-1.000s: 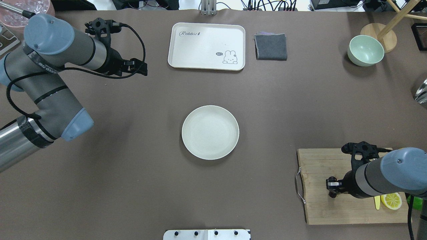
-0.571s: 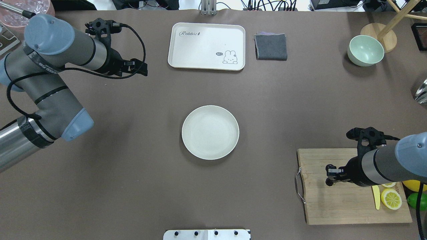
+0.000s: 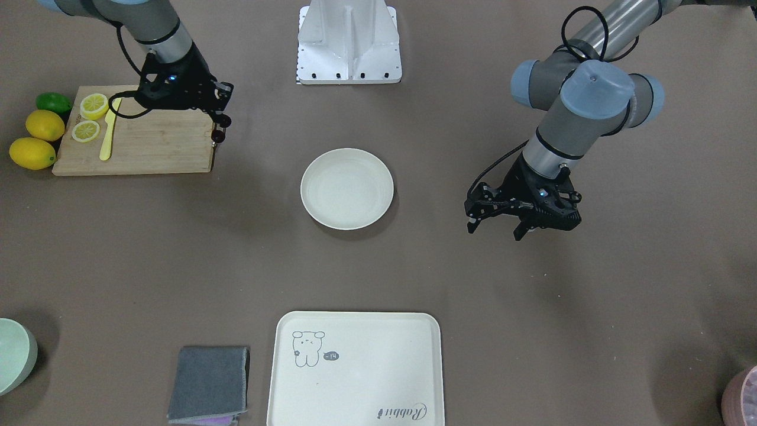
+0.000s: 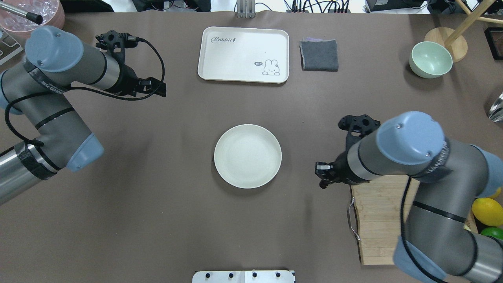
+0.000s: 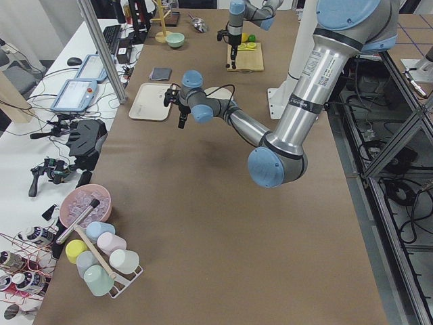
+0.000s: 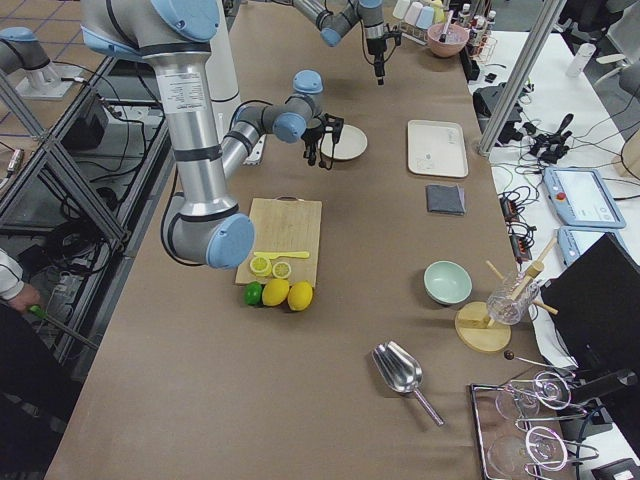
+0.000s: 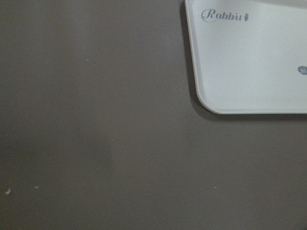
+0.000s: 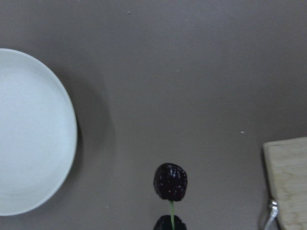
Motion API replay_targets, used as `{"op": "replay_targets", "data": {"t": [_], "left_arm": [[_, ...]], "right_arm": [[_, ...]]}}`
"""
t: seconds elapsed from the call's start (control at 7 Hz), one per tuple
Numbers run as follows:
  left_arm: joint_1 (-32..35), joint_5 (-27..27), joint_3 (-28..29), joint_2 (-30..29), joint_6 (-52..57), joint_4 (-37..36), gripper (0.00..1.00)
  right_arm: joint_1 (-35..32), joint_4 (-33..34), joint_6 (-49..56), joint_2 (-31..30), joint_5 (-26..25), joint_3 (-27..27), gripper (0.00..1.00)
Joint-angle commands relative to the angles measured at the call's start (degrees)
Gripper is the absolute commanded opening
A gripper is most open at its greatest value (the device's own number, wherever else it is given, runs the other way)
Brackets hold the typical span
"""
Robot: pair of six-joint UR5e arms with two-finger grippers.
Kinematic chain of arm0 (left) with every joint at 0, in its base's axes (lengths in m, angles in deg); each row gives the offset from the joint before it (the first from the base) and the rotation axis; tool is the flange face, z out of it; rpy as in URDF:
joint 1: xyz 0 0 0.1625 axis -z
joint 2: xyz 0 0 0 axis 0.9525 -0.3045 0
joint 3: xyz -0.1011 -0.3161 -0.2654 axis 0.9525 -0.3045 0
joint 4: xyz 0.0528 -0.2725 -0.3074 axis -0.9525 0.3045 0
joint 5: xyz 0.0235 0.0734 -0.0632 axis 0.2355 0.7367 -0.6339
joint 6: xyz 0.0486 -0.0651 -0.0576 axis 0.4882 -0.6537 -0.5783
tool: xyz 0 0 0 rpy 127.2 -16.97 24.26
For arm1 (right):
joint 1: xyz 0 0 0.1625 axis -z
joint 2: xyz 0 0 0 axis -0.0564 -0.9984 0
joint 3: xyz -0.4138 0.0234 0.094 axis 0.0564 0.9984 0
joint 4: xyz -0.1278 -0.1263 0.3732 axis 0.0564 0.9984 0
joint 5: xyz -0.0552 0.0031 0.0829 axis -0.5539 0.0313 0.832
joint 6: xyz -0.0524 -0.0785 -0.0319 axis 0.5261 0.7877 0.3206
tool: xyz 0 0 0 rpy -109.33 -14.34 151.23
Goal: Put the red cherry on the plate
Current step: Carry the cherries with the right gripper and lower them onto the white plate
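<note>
Two red cherries point(image 8: 170, 182), dark maroon on thin green stems, hang from my right gripper point(image 3: 219, 125), which is shut on them. In the front-facing view the cherries sit just off the cutting board's right edge, above the bare table. The round cream-white plate point(image 4: 247, 156) lies at the table's middle, and my right gripper point(image 4: 322, 177) hovers a short way to its right. In the right wrist view the plate point(image 8: 29, 134) fills the left side. My left gripper point(image 3: 494, 227) is open and holds nothing, far left of the plate near the tray.
A wooden cutting board point(image 3: 148, 142) carries lemon slices point(image 3: 94, 105) and a yellow knife point(image 3: 106, 142); whole lemons point(image 3: 44, 125) and a lime point(image 3: 53, 102) lie beside it. At the back stand a rabbit tray point(image 4: 243, 54), a grey cloth point(image 4: 319, 55) and a mint bowl point(image 4: 430, 59).
My right arm has lifted off the cutting board and swung left toward the plate with the cherries in its gripper. The left arm has shifted slightly left.
</note>
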Motion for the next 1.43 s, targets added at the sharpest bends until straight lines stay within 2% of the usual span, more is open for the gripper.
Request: {"op": "replay_targets", "data": {"t": [0.0, 0.14, 0.43, 0.71, 1.0, 1.29], "left_arm": [[0.6, -0.1, -0.2, 1.4, 1.6, 0.0, 0.98], [1.7, -0.5, -0.4, 2.1, 1.8, 0.2, 0.98], [2.1, -0.5, -0.3, 2.8, 4.8, 0.0, 0.98], [2.2, -0.3, -0.2, 3.6, 5.7, 0.1, 0.98], [2.2, -0.2, -0.2, 3.7, 5.7, 0.1, 0.98], [2.7, -0.5, -0.5, 3.9, 5.7, -0.1, 0.98]], "right_arm": [[0.2, 1.6, 0.0, 14.0, -1.6, 12.0, 0.00], [0.2, 1.5, 0.2, 17.8, -1.7, 16.5, 0.00], [1.8, -6.4, 0.1, 20.1, -3.6, 23.8, 0.00], [3.0, -9.1, 0.0, 21.7, -4.0, 26.9, 0.00], [3.1, -9.1, -0.4, 22.1, -4.1, 27.1, 0.99], [1.2, -8.3, -0.2, 23.2, -3.5, 26.3, 1.00]]}}
